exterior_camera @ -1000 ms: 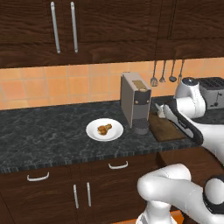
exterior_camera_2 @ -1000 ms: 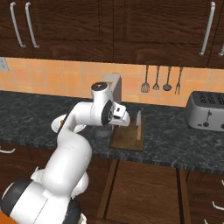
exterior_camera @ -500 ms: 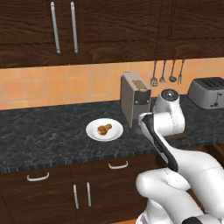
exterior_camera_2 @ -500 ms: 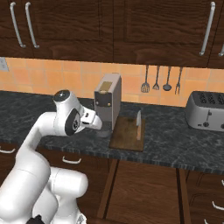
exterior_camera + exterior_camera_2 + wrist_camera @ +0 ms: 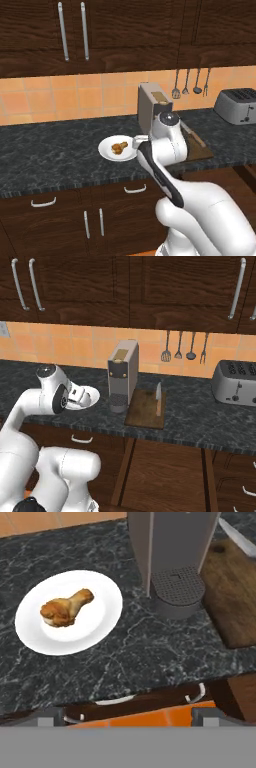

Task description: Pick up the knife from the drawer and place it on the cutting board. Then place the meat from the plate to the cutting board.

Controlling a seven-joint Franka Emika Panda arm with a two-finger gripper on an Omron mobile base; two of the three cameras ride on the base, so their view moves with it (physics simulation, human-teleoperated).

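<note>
The knife is seen already on the cutting board, near the board's right edge in the right base view, where its grey blade appears to stand up from the wood; whether it lies flat or is tipped on edge cannot be told. In the hand view the blade tip is noted at the upper right, over the board. The first half of the task is therefore judged done. The second half is judged not yet started: the meat is recorded on the plate, lying left of centre with its bone end pointed toward the coffee machine. The plate is set on the dark stone counter, well to the left of the board, with the coffee machine standing between them. The meat is untouched by the arm. The hand camera is aimed down over the counter edge, with the plate up and to the left of its centre, so the hand is judged near the plate but not yet above the meat. The fingers are made out at the bottom of the hand view; they are wide apart, and nothing is seen held. Left to do, as judged: a reach over the plate, a grasp on the meat, a carry past the coffee machine, and a release on bare wood beside the knife.
</note>
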